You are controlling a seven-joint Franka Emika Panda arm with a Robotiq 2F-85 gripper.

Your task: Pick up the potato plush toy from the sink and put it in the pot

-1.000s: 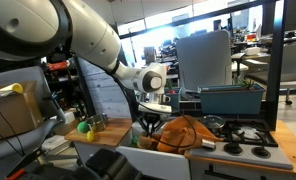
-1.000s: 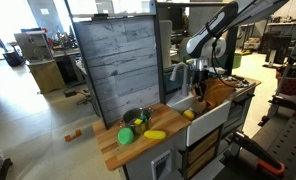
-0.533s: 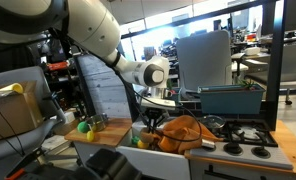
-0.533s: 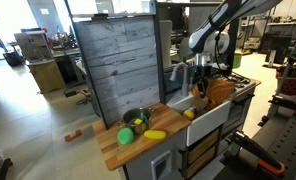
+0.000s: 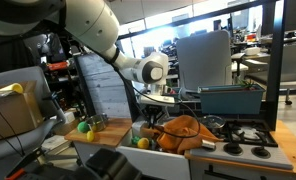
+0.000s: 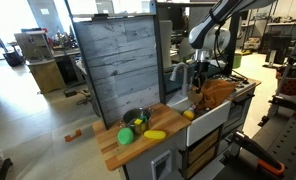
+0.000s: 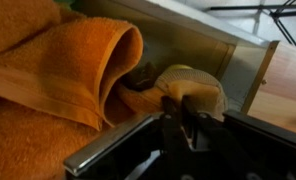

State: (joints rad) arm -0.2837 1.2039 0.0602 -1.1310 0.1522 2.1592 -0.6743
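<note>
In the wrist view my gripper (image 7: 183, 102) is shut on the edge of the tan potato plush toy (image 7: 203, 85), which hangs over the pale sink (image 7: 188, 45) beside a crumpled orange towel (image 7: 58, 70). In both exterior views the gripper (image 5: 152, 104) (image 6: 200, 84) hangs a little above the sink (image 6: 204, 116). The small shiny pot (image 6: 135, 117) stands on the wooden countertop (image 6: 113, 150), well apart from the gripper.
The orange towel (image 5: 183, 131) (image 6: 217, 92) is heaped at the sink's edge. A green ball (image 6: 125, 136) and a yellow toy (image 6: 154, 134) lie by the pot. A stove (image 5: 243, 140) and a blue-grey bin (image 5: 231, 98) stand beyond the towel.
The arm has risen a little above the sink with the plush in the gripper. The towel has shifted; the pot has not moved.
</note>
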